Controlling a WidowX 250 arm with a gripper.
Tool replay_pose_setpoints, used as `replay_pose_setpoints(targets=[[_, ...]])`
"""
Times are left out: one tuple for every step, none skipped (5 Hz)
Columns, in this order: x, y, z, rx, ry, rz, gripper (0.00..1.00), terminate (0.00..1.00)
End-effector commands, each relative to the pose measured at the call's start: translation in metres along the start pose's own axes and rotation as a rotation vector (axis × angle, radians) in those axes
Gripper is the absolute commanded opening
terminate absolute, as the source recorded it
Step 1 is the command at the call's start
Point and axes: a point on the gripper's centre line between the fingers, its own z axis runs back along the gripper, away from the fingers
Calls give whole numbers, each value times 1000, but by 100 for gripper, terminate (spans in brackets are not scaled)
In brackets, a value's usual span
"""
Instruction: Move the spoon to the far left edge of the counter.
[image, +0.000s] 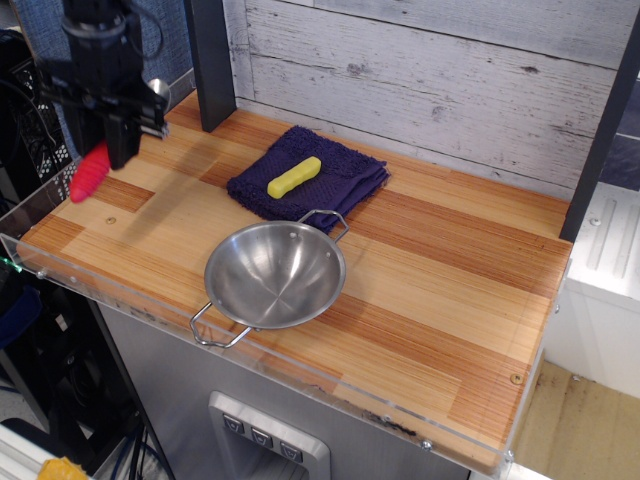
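Observation:
The spoon (90, 174) hangs in my gripper (121, 140) at the far left, tilted. Its red ribbed handle points down and left, and a glint of its silver bowl shows by the gripper's right side. The gripper is shut on the spoon and holds it a little above the left end of the wooden counter (430, 280), close to the clear acrylic rim (40, 215). The gripper casts a shadow on the wood just right of the handle. I cannot tell whether the handle tip touches the wood.
A steel bowl (275, 275) with two wire handles stands near the front edge. A dark purple cloth (310, 180) with a small yellow bar (294, 177) on it lies at the back middle. A dark post (210, 60) stands at the back left.

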Motion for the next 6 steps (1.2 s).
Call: replay_pose_setpoints(targets=[[-3,-14,-49,-69,106,4,0,0],[-8,-22,-69,-128,168,5,0,0],[-11,-23,-61,-163,163,-6,100,0],[-15,-25,-33,-166,83,-38,100,0],[-24,-27,15,-147,-70,-47,100,0],[-31,-27,65,-180,-177,-22,100,0]])
